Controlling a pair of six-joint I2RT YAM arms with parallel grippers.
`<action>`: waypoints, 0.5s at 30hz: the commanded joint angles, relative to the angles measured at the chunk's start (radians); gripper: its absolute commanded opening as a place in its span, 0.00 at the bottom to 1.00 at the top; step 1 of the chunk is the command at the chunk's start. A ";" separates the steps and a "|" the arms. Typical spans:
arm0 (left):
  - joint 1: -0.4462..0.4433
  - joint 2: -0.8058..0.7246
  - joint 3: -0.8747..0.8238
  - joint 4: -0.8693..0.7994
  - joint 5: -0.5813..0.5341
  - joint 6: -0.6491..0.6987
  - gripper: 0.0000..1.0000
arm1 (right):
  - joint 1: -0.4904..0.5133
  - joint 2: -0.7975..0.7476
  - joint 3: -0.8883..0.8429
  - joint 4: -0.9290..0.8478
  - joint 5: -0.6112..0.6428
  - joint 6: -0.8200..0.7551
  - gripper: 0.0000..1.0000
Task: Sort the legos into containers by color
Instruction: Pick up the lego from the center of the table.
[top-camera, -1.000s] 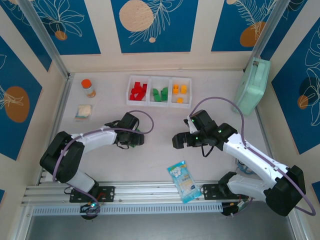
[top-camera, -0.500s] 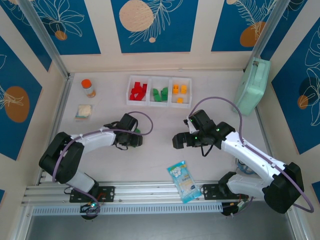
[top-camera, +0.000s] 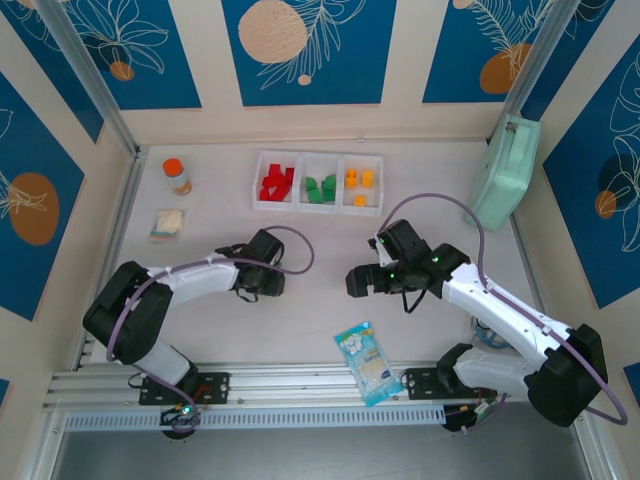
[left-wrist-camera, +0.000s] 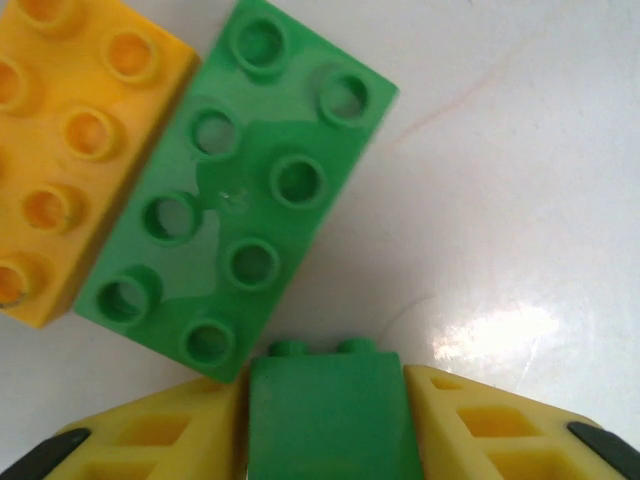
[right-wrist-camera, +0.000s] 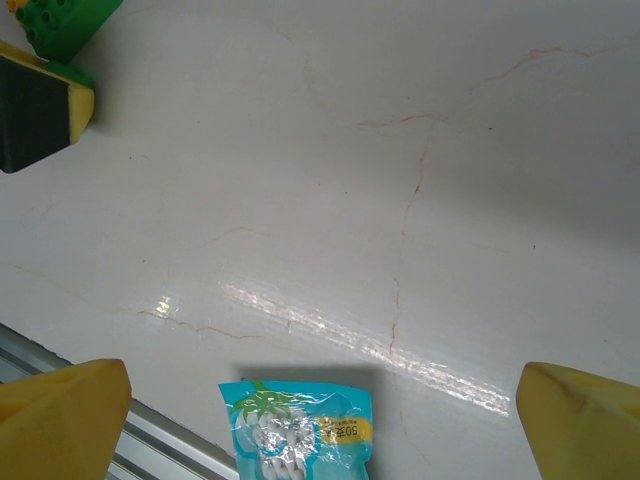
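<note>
From above, we see the containers (top-camera: 340, 157) at the far middle of the table (top-camera: 320, 320): three joined white bins, the left holding red legos (top-camera: 276, 183), the middle green legos (top-camera: 320, 188), the right orange legos (top-camera: 359, 182); the left gripper (top-camera: 262, 283) is low over the table, nearer us than the left bin and well apart from it, and from here we cannot tell how its jaws stand; the right gripper (top-camera: 352, 282) faces it, jaws spread wide; a blue-white snack packet (top-camera: 366, 362) lies near the front rail (top-camera: 290, 383); a mint-green case (top-camera: 505, 172) stands at the far right.

At the left wrist, we find the two yellow pads (left-wrist-camera: 160, 440) pressed to both flanks of a small green brick (left-wrist-camera: 330, 420), so this pincer is narrow and holding it; just beyond its studs lies a larger green brick (left-wrist-camera: 240, 190), studs up, its long side touching a yellow-orange brick (left-wrist-camera: 70, 150); whether the held brick touches the larger one we cannot tell.

At the right wrist, the yellow fingertips (right-wrist-camera: 60, 420) stand at the two lower corners, wide apart above the table; the snack packet lies on the table between them at the lower edge; in the top left corner we see a black and yellow finger of the left gripper with a green studded piece (right-wrist-camera: 60, 18) beside it.
</note>
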 joint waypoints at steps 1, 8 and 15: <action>-0.025 0.021 0.020 -0.054 -0.023 0.035 0.38 | 0.007 0.012 0.034 -0.017 0.006 0.010 0.99; -0.061 -0.104 -0.004 -0.074 -0.104 -0.035 0.28 | 0.007 -0.033 0.023 -0.017 0.045 0.017 0.99; -0.066 -0.295 0.050 -0.097 -0.162 -0.075 0.25 | -0.037 -0.160 0.026 0.010 0.135 0.025 0.99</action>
